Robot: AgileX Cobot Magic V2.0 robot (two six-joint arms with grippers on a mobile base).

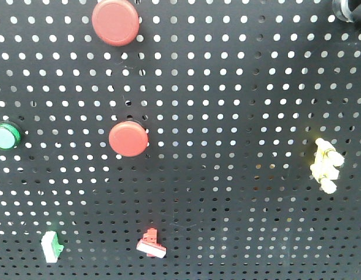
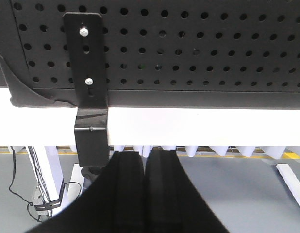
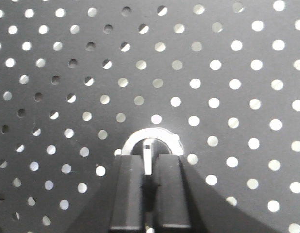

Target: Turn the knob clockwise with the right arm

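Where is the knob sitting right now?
In the right wrist view, the knob sits low and central on the pegboard, its ridge pinched between the fingers of the right gripper.

This looks like a robot test lab. A pegboard (image 1: 227, 87) carries red buttons (image 1: 128, 139) and switches (image 1: 151, 245), with a knob (image 3: 152, 132) between the jaws of the right gripper (image 3: 150, 162). Beyond the jaws of the left gripper (image 2: 144, 156) are a white table frame (image 2: 198, 126) and a grey floor (image 2: 237, 204) with a yellow line (image 2: 286, 156).
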